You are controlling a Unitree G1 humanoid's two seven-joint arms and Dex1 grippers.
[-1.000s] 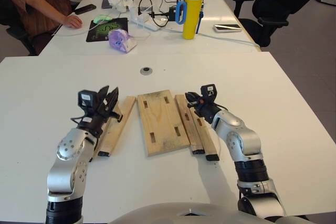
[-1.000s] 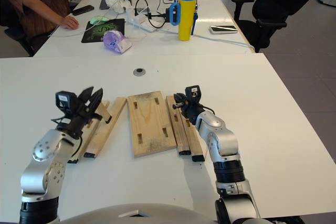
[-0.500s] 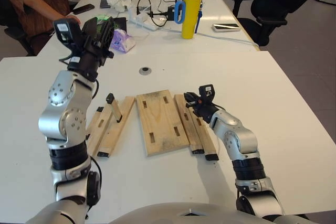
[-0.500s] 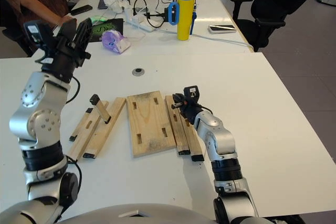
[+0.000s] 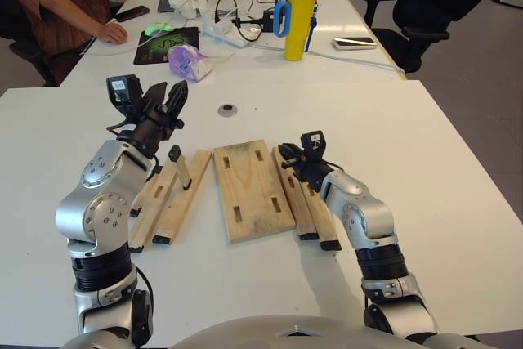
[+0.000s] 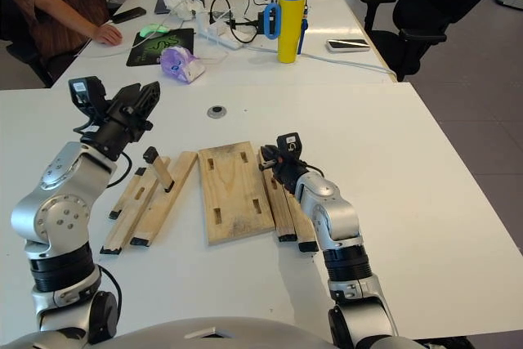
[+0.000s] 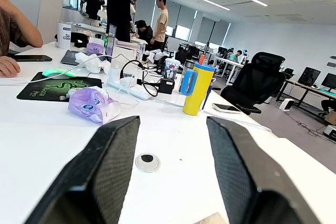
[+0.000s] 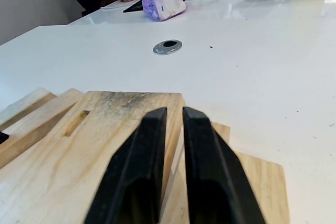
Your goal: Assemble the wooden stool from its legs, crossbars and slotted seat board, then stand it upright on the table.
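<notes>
— Surroundings?
— Round metal grommet [image 5: 228, 109] beyond; plain wooden planks [image 5: 176, 202] flank it.
— Pale slotted wooden seat board [image 5: 249, 190]?
— Flat mid-table, long axis running away from robot. Left gripper [image 5: 167, 96] spread, raised; right gripper [image 5: 283, 152] pinched together beside its far corner.

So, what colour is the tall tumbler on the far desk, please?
The tall cylindrical tumbler is yellow with a blue handle, clearest in the left eye view.

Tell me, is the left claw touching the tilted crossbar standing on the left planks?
Apart. The left eye view shows the open left claw raised above and behind the crossbar, with bare white table visible between them.
</notes>
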